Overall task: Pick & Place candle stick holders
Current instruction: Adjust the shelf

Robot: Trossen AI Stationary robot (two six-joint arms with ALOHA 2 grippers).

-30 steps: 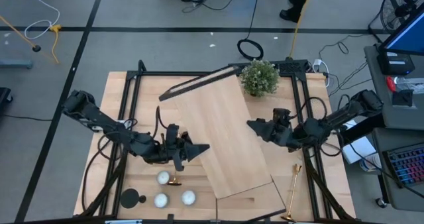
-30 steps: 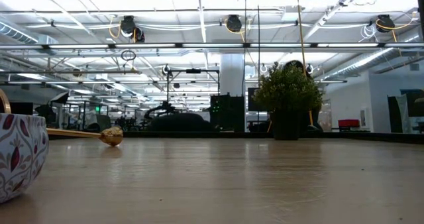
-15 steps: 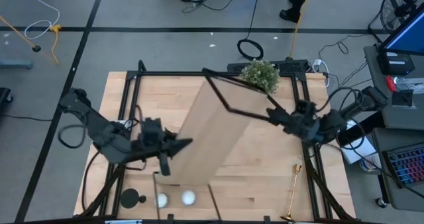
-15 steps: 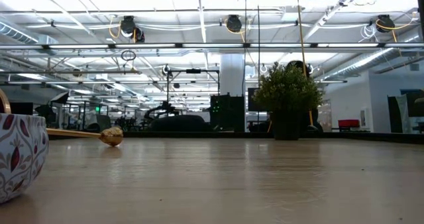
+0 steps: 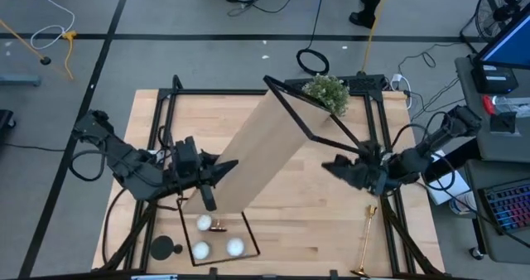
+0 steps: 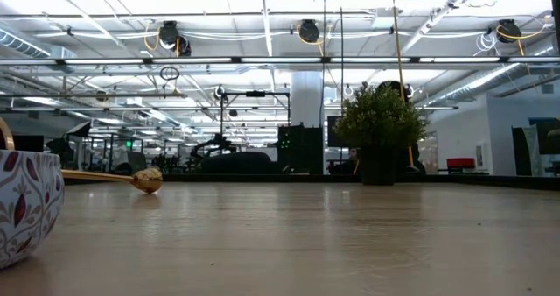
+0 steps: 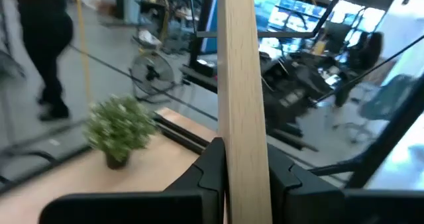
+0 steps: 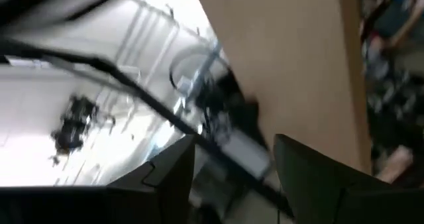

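Note:
The long wooden stand (image 5: 269,152) with black frame legs stands tipped up on its side across the table's middle. My left gripper (image 5: 222,169) is shut on its near left part. My right gripper (image 5: 334,169) is open beside the raised far leg; a black frame rod (image 8: 132,95) runs between its fingers. One gold candle stick holder (image 5: 366,234) lies flat at the right near edge. Another gold one (image 5: 217,227) lies and a black one (image 5: 164,248) stands near the white candles (image 5: 235,247). My left gripper pinches the stand's wooden board (image 7: 242,85) across its thickness between its two fingers (image 7: 211,168), reaching level from the table's left. The board stands on edge in the hold, slanting toward the far right. Whether its near black leg (image 5: 248,234) touches the table I cannot tell.
A small potted plant (image 5: 325,94) stands at the far edge, just behind the stand's raised end. A patterned bowl (image 6: 24,204) is close to the low camera. Black rails run along both table sides (image 5: 157,147).
The stand, whose board was level well above the table, has been tipped up onto its side; its far end has swung toward the plant. My left gripper has risen and rolled with the board. My right gripper has opened, let go of the frame and drawn back toward the near edge.

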